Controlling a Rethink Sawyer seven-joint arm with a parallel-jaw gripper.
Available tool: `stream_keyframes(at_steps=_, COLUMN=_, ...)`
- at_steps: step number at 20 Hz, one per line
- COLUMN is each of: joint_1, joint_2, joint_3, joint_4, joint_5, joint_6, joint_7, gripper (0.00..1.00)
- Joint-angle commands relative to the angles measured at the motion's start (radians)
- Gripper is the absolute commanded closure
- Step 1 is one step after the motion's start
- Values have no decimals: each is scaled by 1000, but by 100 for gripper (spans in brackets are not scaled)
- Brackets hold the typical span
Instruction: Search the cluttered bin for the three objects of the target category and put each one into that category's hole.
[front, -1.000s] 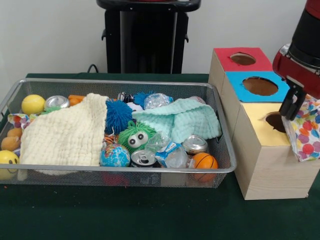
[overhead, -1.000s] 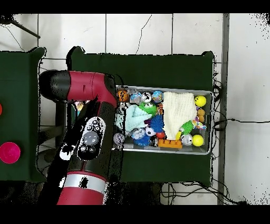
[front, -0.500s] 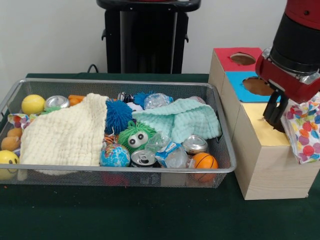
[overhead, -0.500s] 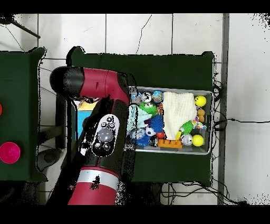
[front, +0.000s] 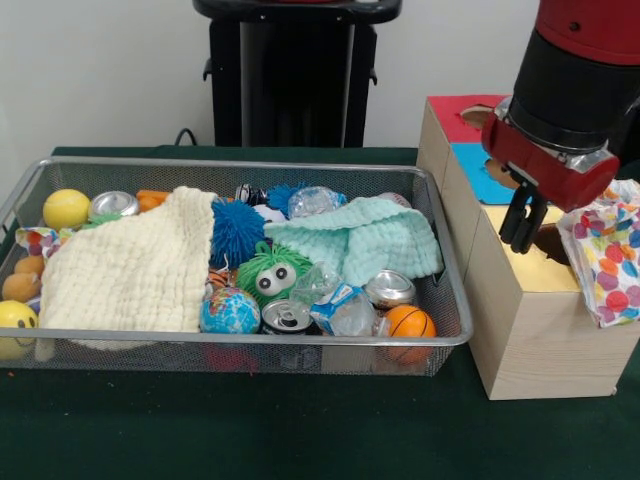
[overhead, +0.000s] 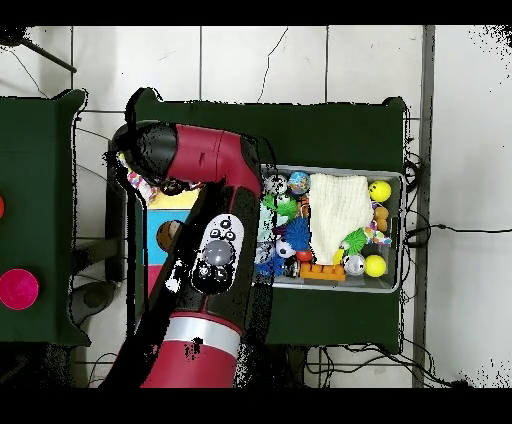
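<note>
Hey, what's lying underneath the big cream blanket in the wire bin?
The cream blanket hides whatever it covers. Only things at its edges show: a silver can, a blue spiky ball and a globe ball.

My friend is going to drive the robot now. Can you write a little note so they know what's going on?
Tool: hangs over the yellow-topped box beside the wire bin, carrying nothing that shows; it is shut.
Things: the bin is still full. Cans and crushed bottles lie at its front with small balls and a green fuzzy toy; a cream cloth and a mint cloth cover more.
Done: what has gone into the holes can't be seen.
Left: keep searching, also under the cloths.
</note>
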Motion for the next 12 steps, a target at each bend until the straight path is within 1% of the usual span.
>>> stream_keyframes(at_steps=1, joint_1=-7, joint_2=-14, joint_3=68, joint_4=-19, joint_5=-49, joint_6=152, joint_7=12, gripper=100)
stream_keyframes(at_steps=6, joint_1=-3, joint_2=-9, joint_3=43, joint_4=-121, joint_5=-54, joint_6=260, joint_7=52, gripper=100)
stream_keyframes(at_steps=10, joint_1=-16, joint_2=-6, joint_3=46, joint_4=-155, joint_5=-56, joint_6=293, joint_7=54, gripper=100)
stream_keyframes(at_steps=12, joint_1=-30, joint_2=-3, joint_3=47, joint_4=-182, joint_5=-59, joint_6=328, joint_7=42, gripper=100)
